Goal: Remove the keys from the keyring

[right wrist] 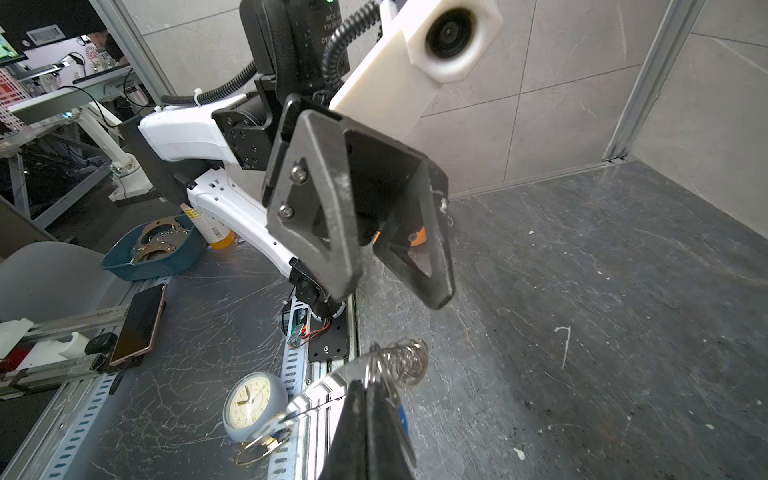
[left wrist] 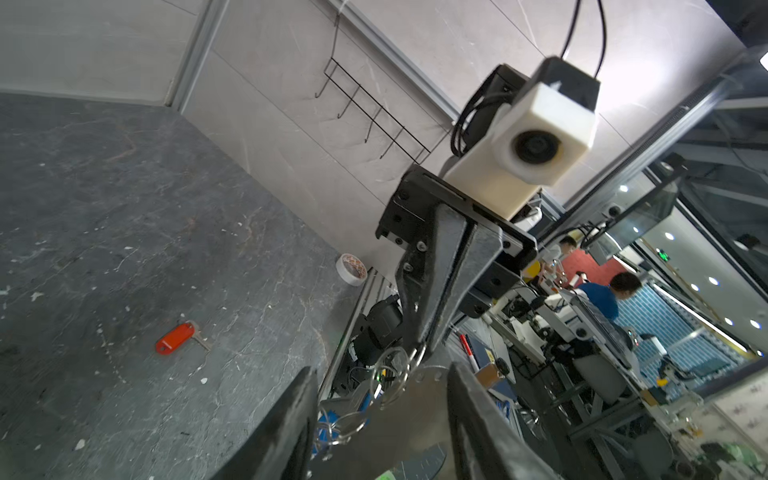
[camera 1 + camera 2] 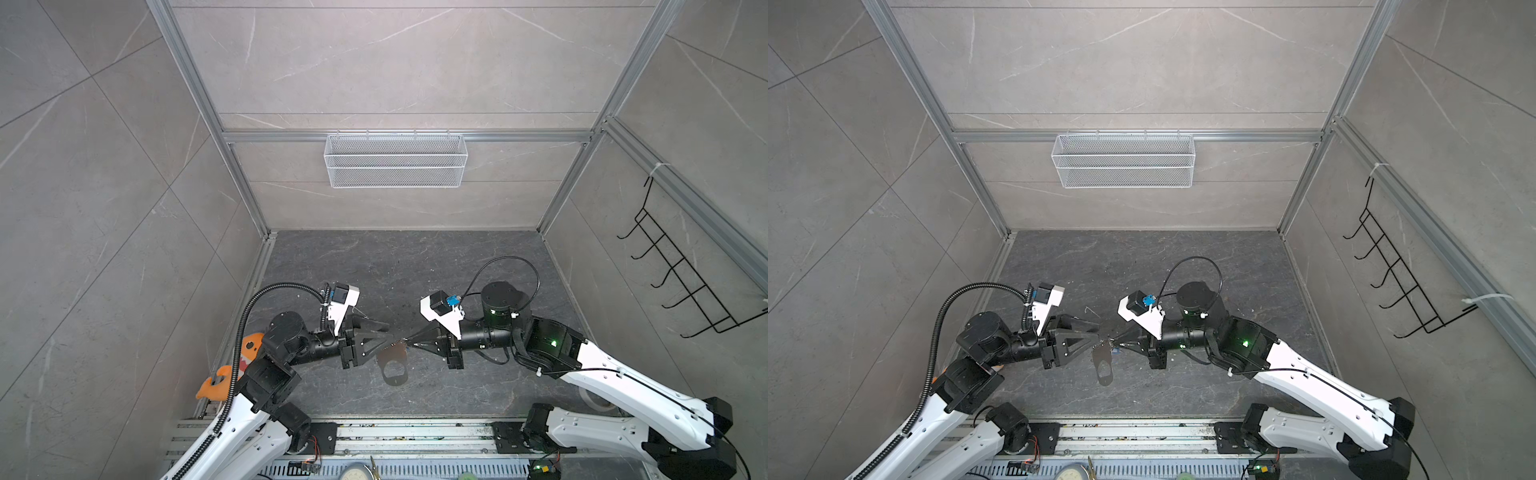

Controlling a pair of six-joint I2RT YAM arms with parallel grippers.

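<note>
**Right claw pinches keyring; red key lies loose**

Over the dark table (image 3: 457, 257), the left claw (image 3: 390, 333) stands spread. Its tips are near the keyring (image 3: 388, 355), but the right wrist view shows them apart from it. The right claw (image 3: 408, 340) is pressed together on the keyring's top end, by the coiled chain (image 1: 409, 357), near the table's front middle. The blue key (image 1: 401, 417) sits at that grip, mostly hidden. The red key (image 2: 174, 338) lies alone on the table.
</note>
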